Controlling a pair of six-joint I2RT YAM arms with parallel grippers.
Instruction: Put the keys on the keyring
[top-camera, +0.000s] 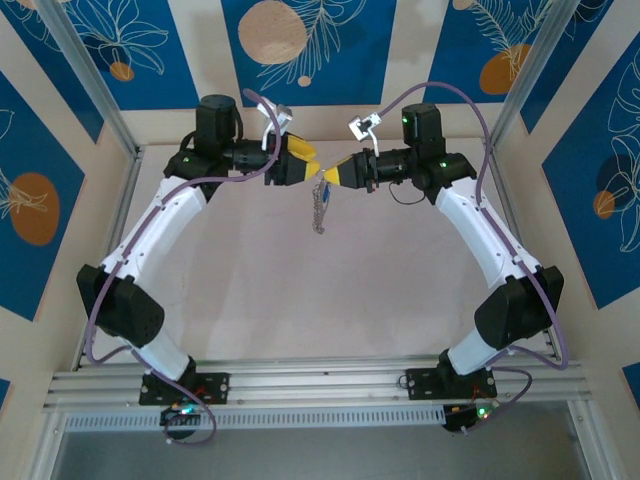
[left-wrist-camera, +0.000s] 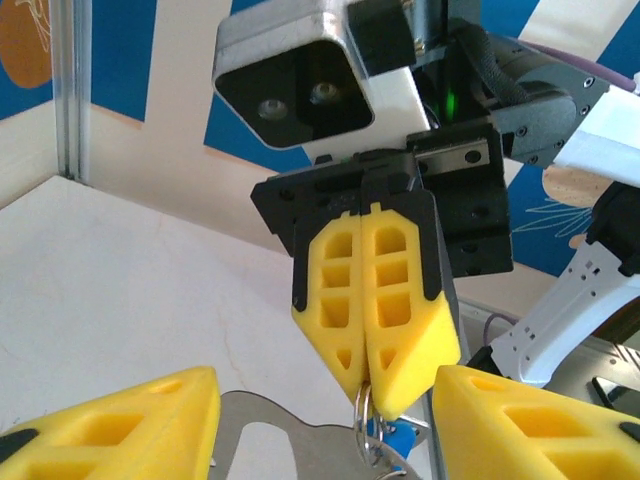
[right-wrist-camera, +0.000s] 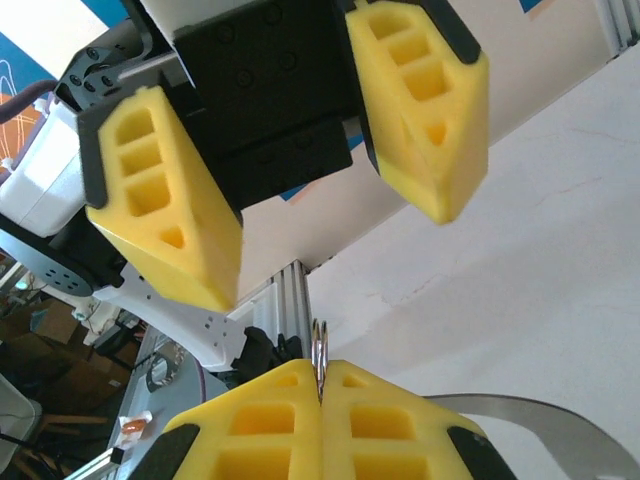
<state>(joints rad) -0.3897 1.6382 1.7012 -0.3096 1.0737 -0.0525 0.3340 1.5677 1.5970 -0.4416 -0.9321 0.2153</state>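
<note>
The right gripper (top-camera: 330, 177) is raised over the pale table (top-camera: 300, 300) with its yellow fingers (left-wrist-camera: 335, 300) pressed flat together, and between their tips it pinches the silvery metal ring (right-wrist-camera: 320, 345) of the keyring (top-camera: 320, 208). In the top view the rest of the keyring hangs down from those tips as a thin, pale, chain-like strip. In the left wrist view the flat grey tag (left-wrist-camera: 262, 440) with its large hole lies just below and to the left of the right gripper's tips, cut off by the lower edge of the frame, and the wire loops of the ring come out right under the tips. The key (left-wrist-camera: 399, 440), seen as a small blue head, sits just below the right gripper's tips, right beside the ring's loops; whether it is threaded onto the ring cannot be told. The left gripper (top-camera: 311, 167) faces the right gripper tip to tip, very near it, its jaws spread apart with nothing between them. In the right wrist view one of its fingers stands above and left of the right gripper's tips and the other above and right, and a curved grey edge of the tag shows just to the right of the right gripper's fingers
</note>
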